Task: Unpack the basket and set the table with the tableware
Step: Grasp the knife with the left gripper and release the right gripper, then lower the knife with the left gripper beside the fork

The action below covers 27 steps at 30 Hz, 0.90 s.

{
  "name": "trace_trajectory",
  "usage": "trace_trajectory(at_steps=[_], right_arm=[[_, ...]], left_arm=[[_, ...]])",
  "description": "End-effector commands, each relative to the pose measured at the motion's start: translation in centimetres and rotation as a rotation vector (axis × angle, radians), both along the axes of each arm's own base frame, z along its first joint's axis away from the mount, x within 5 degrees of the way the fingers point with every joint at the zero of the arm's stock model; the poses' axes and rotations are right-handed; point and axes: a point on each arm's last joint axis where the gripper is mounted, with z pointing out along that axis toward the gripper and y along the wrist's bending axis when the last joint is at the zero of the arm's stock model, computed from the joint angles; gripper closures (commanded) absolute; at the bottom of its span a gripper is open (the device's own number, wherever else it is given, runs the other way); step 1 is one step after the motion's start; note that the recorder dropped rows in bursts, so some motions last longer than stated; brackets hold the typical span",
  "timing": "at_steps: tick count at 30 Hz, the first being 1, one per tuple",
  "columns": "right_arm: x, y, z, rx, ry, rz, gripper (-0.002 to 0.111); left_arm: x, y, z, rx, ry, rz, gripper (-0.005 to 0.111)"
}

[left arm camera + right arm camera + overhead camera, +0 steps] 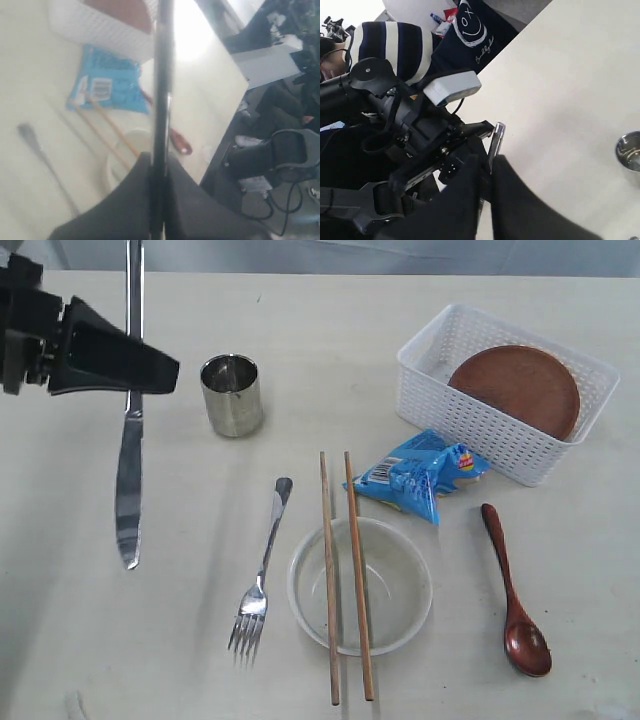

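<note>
My left gripper (140,372) is shut on a steel knife (127,490) that hangs blade-down over the table's (80,640) left side. In the left wrist view the knife (162,75) runs straight out between the closed fingers of the left gripper (159,165). My right gripper (487,165) does not show in the exterior view. In its wrist view it is closing empty, close to the left arm. The white basket (430,335) holds a brown plate (515,390). On the table are a steel cup (232,395), a fork (262,570), a wooden spoon (510,590), and a bowl (400,580) with two chopsticks (329,580) laid across it.
A blue snack packet (420,475) lies between the basket and the bowl. The right wrist view shows a person in a striped top (395,45) beyond the table's edge. A dark stand and cables (280,160) are on the floor past the edge in the left wrist view.
</note>
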Motion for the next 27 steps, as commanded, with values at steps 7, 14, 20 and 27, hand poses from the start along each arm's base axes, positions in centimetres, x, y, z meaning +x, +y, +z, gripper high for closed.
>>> trace_trajectory(at_steps=[7, 14, 20, 27], right_arm=[[-1.5, -3.5, 2.2, -0.04, -0.07, -0.042, 0.109], [-1.6, -3.5, 2.1, -0.044, -0.064, -0.031, 0.109], [-1.6, -3.5, 2.1, -0.044, -0.065, -0.032, 0.109], [-1.6, -3.5, 2.1, -0.044, -0.065, -0.032, 0.109]], left_arm=[[0.5, 0.4, -6.5, 0.05, 0.234, -0.062, 0.107], [1.0, 0.0, -12.2, -0.016, 0.388, -0.002, 0.107], [2.6, -1.1, -15.3, 0.012, 0.479, -0.037, 0.107], [4.4, -2.1, -17.6, 0.055, 0.519, -0.048, 0.107]])
